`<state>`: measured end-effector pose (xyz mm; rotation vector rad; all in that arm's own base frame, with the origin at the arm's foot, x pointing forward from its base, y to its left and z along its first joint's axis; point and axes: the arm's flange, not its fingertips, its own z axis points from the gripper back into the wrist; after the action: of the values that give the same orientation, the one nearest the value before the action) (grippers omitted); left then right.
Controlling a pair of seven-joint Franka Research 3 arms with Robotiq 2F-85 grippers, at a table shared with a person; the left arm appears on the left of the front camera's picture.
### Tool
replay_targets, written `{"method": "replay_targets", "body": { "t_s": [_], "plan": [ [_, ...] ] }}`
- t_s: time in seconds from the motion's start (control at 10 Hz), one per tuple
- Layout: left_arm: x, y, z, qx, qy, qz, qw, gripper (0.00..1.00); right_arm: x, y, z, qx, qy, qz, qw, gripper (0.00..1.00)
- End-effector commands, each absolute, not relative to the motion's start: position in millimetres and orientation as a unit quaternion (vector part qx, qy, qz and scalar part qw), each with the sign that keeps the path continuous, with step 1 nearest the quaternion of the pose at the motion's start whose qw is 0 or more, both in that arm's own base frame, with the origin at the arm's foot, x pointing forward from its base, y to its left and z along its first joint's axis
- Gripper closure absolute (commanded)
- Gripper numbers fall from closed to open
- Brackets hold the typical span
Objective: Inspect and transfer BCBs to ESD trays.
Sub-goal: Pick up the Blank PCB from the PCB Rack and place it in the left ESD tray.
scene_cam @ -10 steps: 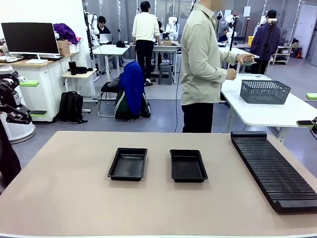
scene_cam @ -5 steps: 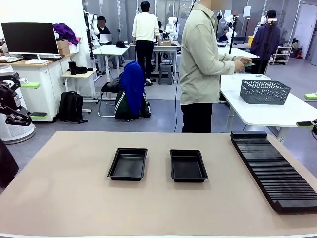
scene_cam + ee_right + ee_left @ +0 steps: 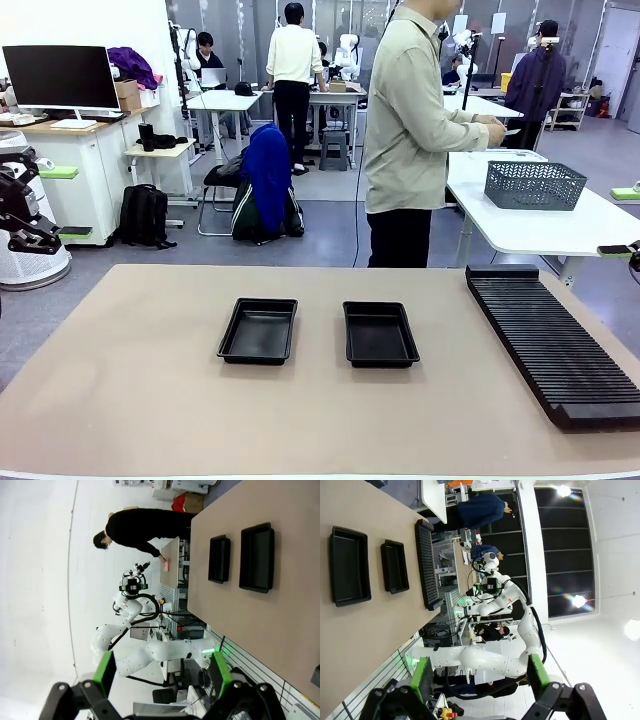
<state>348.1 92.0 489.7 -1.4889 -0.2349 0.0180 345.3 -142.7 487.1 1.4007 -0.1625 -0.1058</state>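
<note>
We record the left gripper (image 3: 480, 677) released, jaws spread wide and holding nothing. The right gripper (image 3: 162, 674) stands the same. On the worktop (image 3: 130, 400), the two ESD trays (image 3: 258, 330) lie side by side at its middle, apart from each other. A black slotted rack (image 3: 555, 345) runs along the right edge from the far right corner. Beyond the far edge a person (image 3: 410, 120) stands turned toward a white table (image 3: 560, 228) bearing a grey basket (image 3: 535, 185). We cannot tell what the person's hands hold.
</note>
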Motion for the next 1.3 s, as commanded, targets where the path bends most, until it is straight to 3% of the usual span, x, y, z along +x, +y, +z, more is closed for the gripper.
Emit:
{"method": "replay_targets", "body": {
  "t_s": [0.0,1.2],
  "plan": [
    [344.3,91.5,491.2,-0.681,-0.115,0.020,0.723,0.00,343.4,-130.8,495.3,0.641,-0.077,-0.074,0.760,0.00],
    [347.6,93.8,489.7,-0.676,-0.108,0.010,0.729,0.00,345.2,-138.3,494.3,0.639,-0.070,-0.061,0.764,0.00]
  ]
}}
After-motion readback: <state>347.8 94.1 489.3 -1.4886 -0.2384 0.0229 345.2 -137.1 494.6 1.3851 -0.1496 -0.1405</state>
